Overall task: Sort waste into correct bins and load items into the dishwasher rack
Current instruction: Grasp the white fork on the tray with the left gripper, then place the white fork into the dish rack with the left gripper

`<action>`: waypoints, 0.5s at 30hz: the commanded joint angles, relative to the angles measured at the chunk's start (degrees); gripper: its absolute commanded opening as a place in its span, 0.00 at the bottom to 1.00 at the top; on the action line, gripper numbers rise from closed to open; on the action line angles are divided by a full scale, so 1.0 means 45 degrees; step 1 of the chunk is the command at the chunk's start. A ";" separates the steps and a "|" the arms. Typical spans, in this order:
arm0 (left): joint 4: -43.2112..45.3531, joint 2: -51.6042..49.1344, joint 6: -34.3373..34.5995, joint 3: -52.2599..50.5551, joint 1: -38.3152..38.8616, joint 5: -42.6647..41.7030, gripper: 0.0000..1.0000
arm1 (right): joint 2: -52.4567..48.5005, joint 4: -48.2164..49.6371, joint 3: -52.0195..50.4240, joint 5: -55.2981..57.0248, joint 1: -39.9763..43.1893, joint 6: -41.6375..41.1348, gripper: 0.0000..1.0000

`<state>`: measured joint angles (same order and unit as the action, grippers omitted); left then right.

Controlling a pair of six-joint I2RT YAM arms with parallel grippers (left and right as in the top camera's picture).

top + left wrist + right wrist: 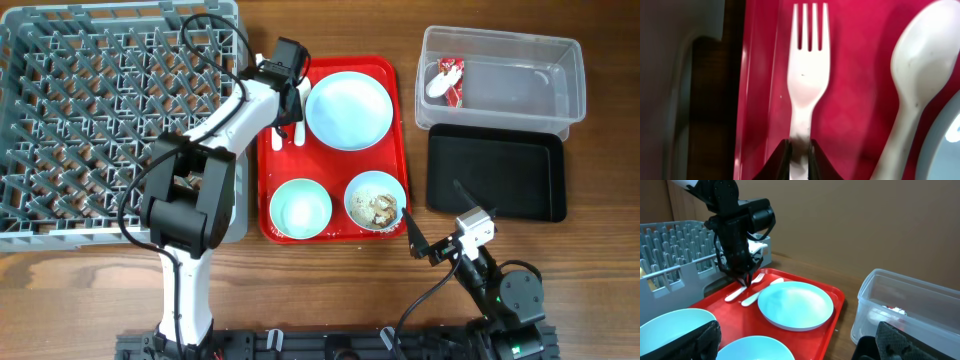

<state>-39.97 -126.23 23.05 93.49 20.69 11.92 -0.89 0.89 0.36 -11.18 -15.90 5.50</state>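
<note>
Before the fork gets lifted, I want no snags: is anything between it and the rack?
Nothing loose. The left pincer grips the handle of the fork; only the raised rim of the tray and a strip of table lie between it and the rack. The spoon lies on the other side.

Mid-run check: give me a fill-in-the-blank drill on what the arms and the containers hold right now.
1. The left gripper is closed on the handle of the white plastic ____.
2. The red-and-white snack wrapper lies in the ____ plastic tub.
3. The food scraps sit in a pale blue-green ____ on the red serving tray.
4. The right gripper has its jaws ____.
Missing words: fork; clear; bowl; open.
</note>
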 commanded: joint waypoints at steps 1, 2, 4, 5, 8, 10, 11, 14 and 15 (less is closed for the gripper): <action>-0.0005 -0.1044 -0.0063 -0.0039 -0.0719 -0.2317 0.07 | 0.0136 0.0034 -0.0015 -0.0209 0.0083 0.0117 1.00; -0.0019 -0.1049 -0.0068 -0.0039 -0.0884 -0.2623 0.04 | 0.0136 0.0034 -0.0015 -0.0209 0.0083 0.0117 1.00; -0.0024 -0.1001 -0.0083 -0.0039 -0.1025 -0.2793 0.04 | 0.0136 0.0029 -0.0015 -0.0209 0.0083 0.0117 1.00; -0.0087 -0.0991 -0.0131 -0.0039 -0.1039 -0.2793 0.04 | 0.0136 0.0034 -0.0015 -0.0209 0.0083 0.0117 1.00; -0.0350 -0.0933 -0.0466 -0.0039 -0.0918 -0.2788 0.04 | 0.0136 0.0034 -0.0015 -0.0209 0.0083 0.0112 1.00; -0.0471 -0.0777 -0.0729 -0.0034 -0.0811 -0.2749 0.56 | 0.0136 0.0029 -0.0015 -0.0209 0.0083 0.0117 1.00; -0.0544 -0.0631 -0.0733 -0.0034 -0.0797 -0.2735 0.61 | 0.0136 0.0034 -0.0015 -0.0209 0.0083 0.0112 1.00; -0.0529 -0.0233 -0.0733 -0.0034 -0.0826 -0.2268 0.63 | 0.0136 0.0034 -0.0015 -0.0209 0.0083 0.0117 1.00; -0.0525 -0.0233 -0.0738 -0.0039 -0.0826 -0.2152 0.58 | 0.0136 0.0034 -0.0015 -0.0209 0.0083 0.0117 1.00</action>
<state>-41.78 -127.13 20.43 94.74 17.52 0.12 -0.89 0.89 0.36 -11.18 -15.90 5.50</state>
